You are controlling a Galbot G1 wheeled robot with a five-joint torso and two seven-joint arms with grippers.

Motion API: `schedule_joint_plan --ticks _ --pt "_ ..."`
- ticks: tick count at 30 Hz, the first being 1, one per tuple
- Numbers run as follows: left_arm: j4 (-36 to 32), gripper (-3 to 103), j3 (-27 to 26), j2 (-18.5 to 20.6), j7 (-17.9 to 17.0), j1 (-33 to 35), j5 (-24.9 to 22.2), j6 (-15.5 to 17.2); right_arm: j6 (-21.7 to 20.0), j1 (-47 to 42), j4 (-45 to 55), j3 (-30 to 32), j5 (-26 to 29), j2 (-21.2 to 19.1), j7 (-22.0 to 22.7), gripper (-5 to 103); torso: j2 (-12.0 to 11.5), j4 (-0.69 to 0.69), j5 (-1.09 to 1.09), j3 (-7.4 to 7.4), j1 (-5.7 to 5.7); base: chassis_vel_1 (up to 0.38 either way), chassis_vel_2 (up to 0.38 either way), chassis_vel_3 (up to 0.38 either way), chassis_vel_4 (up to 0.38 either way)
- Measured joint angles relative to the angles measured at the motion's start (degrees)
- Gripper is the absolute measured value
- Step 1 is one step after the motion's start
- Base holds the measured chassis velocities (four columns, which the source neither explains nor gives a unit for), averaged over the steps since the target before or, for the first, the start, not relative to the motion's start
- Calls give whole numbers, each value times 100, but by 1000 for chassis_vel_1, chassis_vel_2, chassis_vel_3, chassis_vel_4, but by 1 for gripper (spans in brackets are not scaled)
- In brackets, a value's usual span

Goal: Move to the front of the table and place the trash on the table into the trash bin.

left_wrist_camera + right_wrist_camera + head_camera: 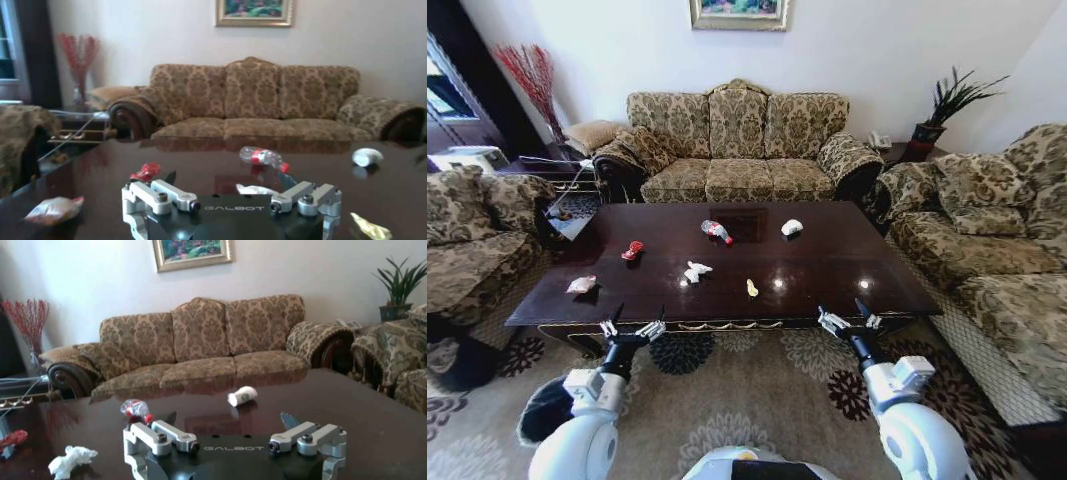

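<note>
Round black trash bin with whitish liner (pixel 539 415): mostly hidden behind left arm, at lower left of head view. Dark glossy reddish-brown wooden worktop (pixel 200 165): corners cut off in left wrist view. Yellowish scrap (pixel 371 229): cut by frame edge. Clear bottle's red label (pixel 715 230): too small to read.

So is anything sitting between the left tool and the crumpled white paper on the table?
Nothing visible does. The left tool hangs open at the table's near edge, and the crumpled white paper lies beyond it across bare glossy wood. The red wrapper and pinkish packet lie off to the side, clear of that path.
</note>
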Motion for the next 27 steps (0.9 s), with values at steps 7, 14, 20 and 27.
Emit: schedule_joint_plan --ticks 7,14,20,27 --pt "165 100 95 -101 -189 20 -5 -488 177 14 -118 -2 0 -11 -7 100 0 0 0 0 0 0 0 0 0" --pt "236 100 129 -30 -117 4 -8 -660 332 12 -142 8 -5 9 -49 100 0 1 0 0 0 0 0 0 0" --pt "117 100 163 -44 -128 19 -9 -745 337 44 -202 3 -144 31 -116 100 0 0 0 0 0 0 0 0 0" --pt "95 103 225 -76 -222 -18 -21 -749 360 -29 -113 6 -249 37 -201 100 0 0 -1 0 0 0 0 0 0"
